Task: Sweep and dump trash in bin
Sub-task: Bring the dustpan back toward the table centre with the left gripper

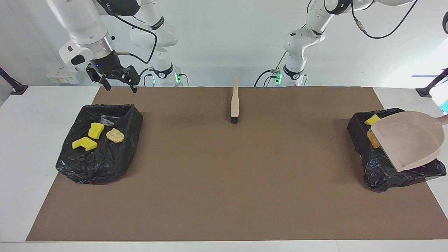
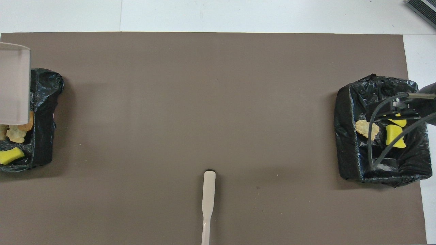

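Two black-bagged bins hold the trash. In the bin point(image 1: 94, 164) at the right arm's end lie two yellow foam chunks point(image 1: 96, 130) and a golden-brown lump point(image 1: 115, 135). My right gripper point(image 1: 120, 87) hangs open and empty high over that bin. A beige dustpan point(image 1: 407, 140) is tilted in the air over the bin point(image 1: 385, 171) at the left arm's end. It hides part of a brown lump point(image 1: 373, 140), and a yellow chunk point(image 1: 371, 120) shows beside it. The dustpan's handle runs out of frame, and the left gripper is out of view.
A beige brush point(image 1: 235, 105) with black bristles lies on the brown mat point(image 1: 224, 182) midway between the arms, close to the robots, handle toward them. White table surface borders the mat at both ends.
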You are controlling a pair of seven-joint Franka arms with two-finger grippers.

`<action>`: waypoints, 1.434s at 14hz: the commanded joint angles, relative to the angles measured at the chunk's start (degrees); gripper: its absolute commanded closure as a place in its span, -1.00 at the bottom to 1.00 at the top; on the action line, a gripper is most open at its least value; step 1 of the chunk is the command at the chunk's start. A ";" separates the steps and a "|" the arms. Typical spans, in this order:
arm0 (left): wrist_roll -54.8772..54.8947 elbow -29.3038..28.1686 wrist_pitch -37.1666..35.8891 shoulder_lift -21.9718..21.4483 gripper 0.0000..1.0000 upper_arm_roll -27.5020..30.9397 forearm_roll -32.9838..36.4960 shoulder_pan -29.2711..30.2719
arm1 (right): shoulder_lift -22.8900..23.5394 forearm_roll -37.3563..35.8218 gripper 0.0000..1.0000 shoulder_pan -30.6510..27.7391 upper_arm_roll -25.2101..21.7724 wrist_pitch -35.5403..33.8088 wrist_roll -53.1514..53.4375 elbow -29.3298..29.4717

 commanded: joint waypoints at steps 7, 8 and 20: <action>-21.73 -19.02 -5.95 -12.27 1.00 0.39 -8.11 -8.49 | -1.31 0.88 -1.00 -0.16 0.13 1.47 0.50 -1.83; -24.38 -20.79 -5.86 -13.33 1.00 0.39 -8.12 -10.41 | -1.31 0.88 -1.00 -0.16 0.13 1.47 0.50 -1.83; -77.90 -24.32 -3.67 -13.61 1.00 0.39 -13.56 -37.13 | -1.31 0.88 -1.00 -0.16 0.13 1.47 0.50 -1.83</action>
